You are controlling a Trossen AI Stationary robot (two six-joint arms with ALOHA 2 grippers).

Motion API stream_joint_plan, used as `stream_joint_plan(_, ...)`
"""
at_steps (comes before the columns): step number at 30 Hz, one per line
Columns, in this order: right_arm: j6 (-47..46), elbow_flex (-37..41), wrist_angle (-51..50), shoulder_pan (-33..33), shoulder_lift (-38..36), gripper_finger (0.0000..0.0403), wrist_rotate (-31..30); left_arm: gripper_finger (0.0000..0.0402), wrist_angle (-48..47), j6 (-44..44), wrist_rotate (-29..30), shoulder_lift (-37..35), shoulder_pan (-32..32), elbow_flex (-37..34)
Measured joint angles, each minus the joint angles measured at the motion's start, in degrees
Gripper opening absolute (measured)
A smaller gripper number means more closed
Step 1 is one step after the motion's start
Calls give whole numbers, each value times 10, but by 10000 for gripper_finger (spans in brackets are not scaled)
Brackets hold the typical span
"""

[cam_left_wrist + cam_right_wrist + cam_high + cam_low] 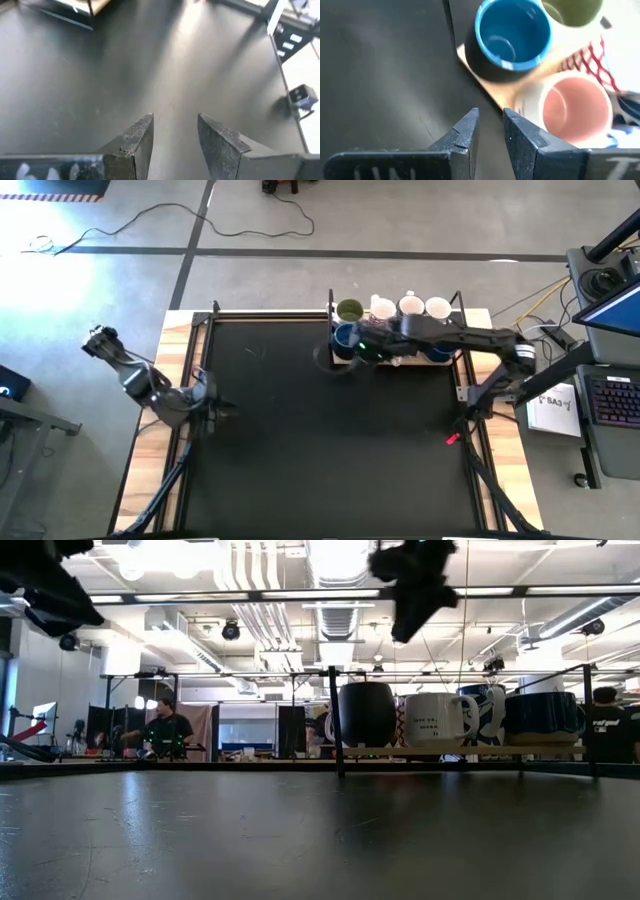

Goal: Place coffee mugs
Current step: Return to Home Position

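Matte black table [300,450]; flat wooden shelf [492,92] at its far edge. Right gripper [490,132] hovers over the shelf's front edge, and left gripper [175,142] hangs near the table's left edge. Both have fingers parted and empty. Eight round glazed coffee mugs [411,306] stand on the shelf in two rows of four.

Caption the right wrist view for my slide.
Empty right gripper over the black tabletop, next to the blue-lined mug, pink-lined mug and green-lined mug on the wooden shelf.
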State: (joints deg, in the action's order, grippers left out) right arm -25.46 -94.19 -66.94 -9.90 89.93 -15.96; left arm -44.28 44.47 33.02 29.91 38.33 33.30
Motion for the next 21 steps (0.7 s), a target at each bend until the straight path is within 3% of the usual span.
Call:
stream_joint_plan(5,-44,140,52,55,-107,76,-36,135,-40,-9,24,-47,1,12)
stream_joint_plan(14,-91,408,293,173,-316,68,-73,135,-38,-56,62,-146,1,-32)
stream_joint_plan(21,-60,553,451,235,-404,69,-81,135,159,-109,106,-184,1,-104)
